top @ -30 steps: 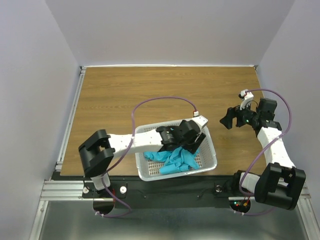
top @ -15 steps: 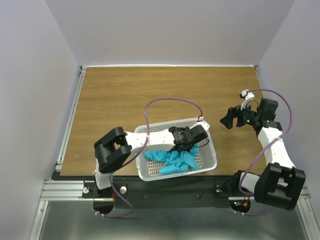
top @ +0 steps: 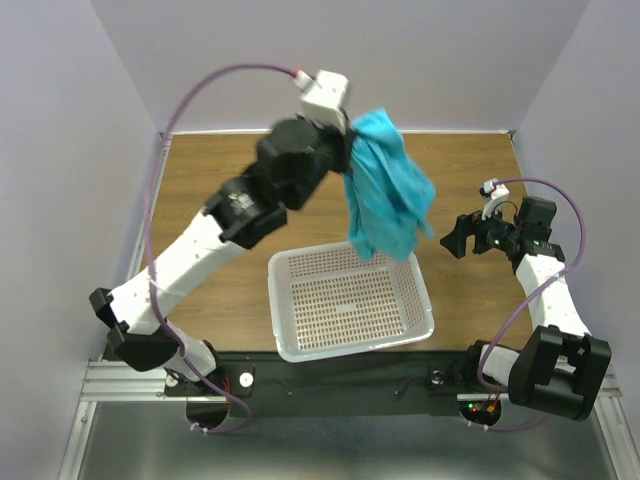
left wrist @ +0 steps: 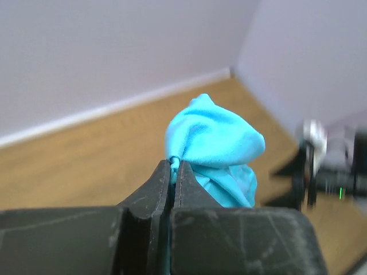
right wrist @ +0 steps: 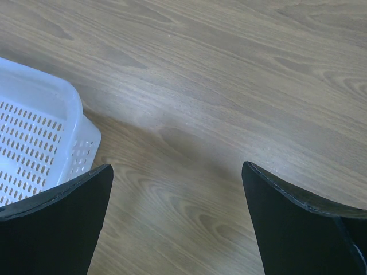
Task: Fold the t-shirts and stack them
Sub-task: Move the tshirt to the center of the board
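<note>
Lifted clear of the white basket (top: 352, 347) since a moment ago, the left claw (left wrist: 174, 169) pinches a fold of the turquoise t-shirt (top: 385, 190), which dangles high above the basket's far edge. Well apart, the right claw (right wrist: 176, 172) hovers wide open above the tabletop (right wrist: 229, 69).

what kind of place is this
Probably a robot lab test cell: wood-grain tabletop boxed in by plain pale walls, white-and-black robot arms bolted to a metal rail.
</note>
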Motion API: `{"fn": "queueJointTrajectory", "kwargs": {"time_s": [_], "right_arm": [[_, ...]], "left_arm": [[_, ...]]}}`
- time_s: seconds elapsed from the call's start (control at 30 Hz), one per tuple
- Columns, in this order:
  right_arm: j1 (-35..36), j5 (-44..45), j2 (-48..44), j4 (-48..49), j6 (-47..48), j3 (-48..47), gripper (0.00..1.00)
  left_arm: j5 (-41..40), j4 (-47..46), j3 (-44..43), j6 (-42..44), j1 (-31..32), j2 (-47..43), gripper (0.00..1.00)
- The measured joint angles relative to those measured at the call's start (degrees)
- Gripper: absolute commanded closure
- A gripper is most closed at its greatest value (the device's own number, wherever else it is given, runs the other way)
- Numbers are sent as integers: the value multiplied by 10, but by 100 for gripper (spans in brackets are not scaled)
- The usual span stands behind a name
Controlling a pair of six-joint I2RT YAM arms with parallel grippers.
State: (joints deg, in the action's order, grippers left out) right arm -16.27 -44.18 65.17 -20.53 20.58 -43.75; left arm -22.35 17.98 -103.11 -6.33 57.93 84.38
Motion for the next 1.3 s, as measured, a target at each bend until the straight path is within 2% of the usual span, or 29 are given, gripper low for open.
{"fn": "queueJointTrajectory", "kwargs": {"time_s": [0.23,0.33,0.4,0.53,0.73,0.87,0.9,0.93,1.0,1.03,1.13,1.3], "right_arm": [[-2,-2,1,0,0,0,0],[-2,-2,1,0,0,0,0],[-2,-2,1,0,0,0,0],[-2,-2,1,0,0,0,0],[-2,-3,1,0,0,0,0],[-2,-5,2,0,0,0,0],[-2,-7,2,0,0,0,0],[-2,-7,2,0,0,0,0],[-2,-9,3,0,0,0,0],[-2,-11,4,0,0,0,0],[-2,-27,7,0,1,0,0],[-2,-82,8,-18,21,2,0]], "left_arm": [[22,-66,-174,37,-89,19,100],[39,-79,-215,41,-108,48,100],[57,-83,-210,40,-129,64,100],[92,-93,-108,33,-162,71,100],[128,-114,112,17,-191,77,100],[157,-122,195,-4,-202,77,100],[164,-130,202,-9,-203,76,95],[171,-138,207,-11,-202,76,84],[188,-157,222,-17,-202,69,57],[195,-165,231,-21,-202,62,37],[202,-189,269,-28,-201,30,21],[172,-197,323,-31,-202,-59,14]]}}
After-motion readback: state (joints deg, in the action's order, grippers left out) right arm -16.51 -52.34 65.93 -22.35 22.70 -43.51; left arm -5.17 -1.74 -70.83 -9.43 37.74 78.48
